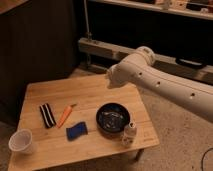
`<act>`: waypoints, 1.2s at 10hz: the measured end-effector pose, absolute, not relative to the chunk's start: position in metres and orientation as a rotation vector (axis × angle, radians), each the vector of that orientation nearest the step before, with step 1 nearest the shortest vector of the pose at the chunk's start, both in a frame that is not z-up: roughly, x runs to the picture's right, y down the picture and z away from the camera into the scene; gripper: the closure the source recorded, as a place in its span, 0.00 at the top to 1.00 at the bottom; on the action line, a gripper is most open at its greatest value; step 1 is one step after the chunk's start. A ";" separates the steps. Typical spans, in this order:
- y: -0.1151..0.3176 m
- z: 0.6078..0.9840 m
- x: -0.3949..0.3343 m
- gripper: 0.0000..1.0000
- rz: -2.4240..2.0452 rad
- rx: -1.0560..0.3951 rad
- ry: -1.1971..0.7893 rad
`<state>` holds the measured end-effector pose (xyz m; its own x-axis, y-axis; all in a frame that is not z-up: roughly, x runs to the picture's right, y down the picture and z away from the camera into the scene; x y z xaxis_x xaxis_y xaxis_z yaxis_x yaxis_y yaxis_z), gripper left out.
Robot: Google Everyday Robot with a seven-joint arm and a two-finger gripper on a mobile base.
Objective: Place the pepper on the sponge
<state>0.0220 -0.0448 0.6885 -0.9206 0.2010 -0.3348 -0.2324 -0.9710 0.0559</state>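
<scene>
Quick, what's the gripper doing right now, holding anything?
The gripper is over the far edge of the table; open or closed cannot be told.
The pepper lies on the table, apart from the sponge, not held.

Tool [112,79] above table [90,95], pepper [64,116] behind sponge [76,131]

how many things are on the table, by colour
white: 2, cup and shaker bottle
black: 1, bowl
orange: 1, pepper
blue: 1, sponge
striped: 1, bar
total: 6
gripper: above the table back edge, not counted
</scene>
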 end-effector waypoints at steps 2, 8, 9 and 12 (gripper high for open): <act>-0.045 0.688 0.022 0.41 2.876 -0.487 0.139; -0.051 0.695 0.021 0.41 2.938 -0.454 0.151; -0.057 0.701 0.016 0.41 3.022 -0.412 0.144; -0.077 0.721 -0.007 0.41 3.455 -0.183 0.092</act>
<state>-0.0065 -0.0770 0.7212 -0.9438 -0.3166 -0.0947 0.3111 -0.9479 0.0682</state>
